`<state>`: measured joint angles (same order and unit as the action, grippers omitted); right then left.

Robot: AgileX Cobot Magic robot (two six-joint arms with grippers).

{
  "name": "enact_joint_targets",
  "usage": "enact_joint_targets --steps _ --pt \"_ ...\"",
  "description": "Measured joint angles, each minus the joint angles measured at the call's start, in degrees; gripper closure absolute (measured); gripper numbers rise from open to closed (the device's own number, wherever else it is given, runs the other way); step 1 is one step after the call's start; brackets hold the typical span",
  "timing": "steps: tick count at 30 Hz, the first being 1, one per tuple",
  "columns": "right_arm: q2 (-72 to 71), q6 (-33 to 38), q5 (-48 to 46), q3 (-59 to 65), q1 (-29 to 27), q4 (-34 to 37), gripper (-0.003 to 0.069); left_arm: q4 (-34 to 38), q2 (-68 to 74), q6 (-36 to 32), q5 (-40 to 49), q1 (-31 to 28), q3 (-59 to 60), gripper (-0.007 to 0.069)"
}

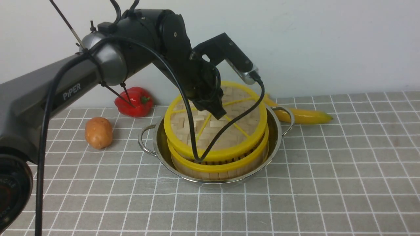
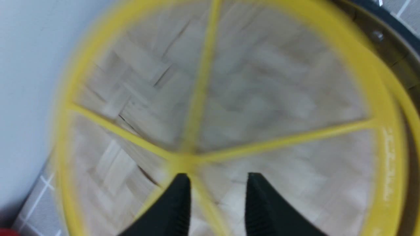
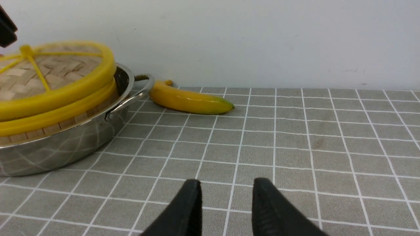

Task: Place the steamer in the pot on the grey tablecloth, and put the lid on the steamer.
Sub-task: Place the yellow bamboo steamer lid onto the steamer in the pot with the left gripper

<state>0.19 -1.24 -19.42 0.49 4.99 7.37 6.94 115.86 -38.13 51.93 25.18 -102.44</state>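
Left gripper spread, lid just beneath it atop steamer in pot; right gripper spread, empty.

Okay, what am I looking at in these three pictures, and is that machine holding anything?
It's a robot with two arms ending in two-fingered grippers. One picture looks forward from between the arms; the others come from cameras on its wrists. On a grey cloth stands a steel pot holding a bamboo steamer, with a woven lid tilted on top. A banana, pepper and potato lie nearby. The left gripper is over the lid, the right gripper over the cloth; both open, holding nothing.
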Motion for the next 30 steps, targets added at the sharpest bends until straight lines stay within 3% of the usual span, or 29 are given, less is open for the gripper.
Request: enact_joint_targets --steps 8,16,30 --pt "0.0 0.0 0.0 0.0 0.0 0.0 0.0419 0.6 0.0 0.0 0.3 0.0 0.0 0.0280" --pt "0.0 0.0 0.0 0.0 0.0 0.0 0.0419 0.5 0.7 0.9 -6.5 0.0 -0.1 0.0279" --pt "0.0 0.0 0.0 0.0 0.0 0.0 0.0419 -0.5 4.9 5.7 -10.2 -0.2 -0.1 0.0277"
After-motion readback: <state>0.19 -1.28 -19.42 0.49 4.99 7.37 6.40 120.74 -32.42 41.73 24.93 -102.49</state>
